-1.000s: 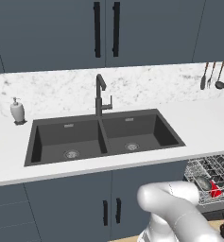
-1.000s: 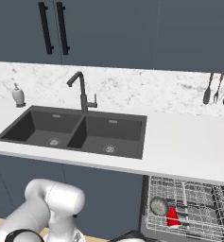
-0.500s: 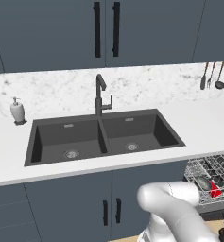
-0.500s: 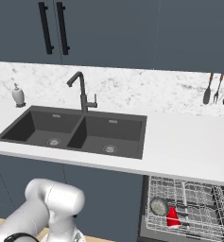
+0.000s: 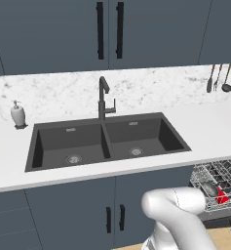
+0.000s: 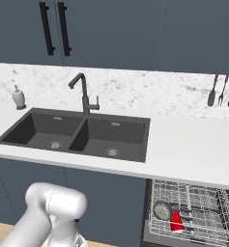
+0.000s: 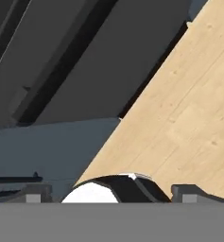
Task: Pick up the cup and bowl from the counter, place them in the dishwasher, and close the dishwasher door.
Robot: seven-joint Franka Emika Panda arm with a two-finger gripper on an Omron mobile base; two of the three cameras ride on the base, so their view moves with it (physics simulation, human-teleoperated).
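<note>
Both the cup (image 6: 177, 222) and the bowl (image 6: 162, 211) already sit in the dishwasher (image 6: 193, 212) rack right of the arm, so the dishwasher door, low beneath the rack, comes next, though the gripper's grip state cannot be told.

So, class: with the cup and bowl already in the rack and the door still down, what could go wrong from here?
1. The silvery-white wire dish rack is pulled out; raising the door against it could jam.
2. The small red cup lies beside the dark grey bowl; a jolt might knock them together.
3. The hand view shows wooden floor and dark panels, so the arm works low, where contact is hard to judge.
</note>
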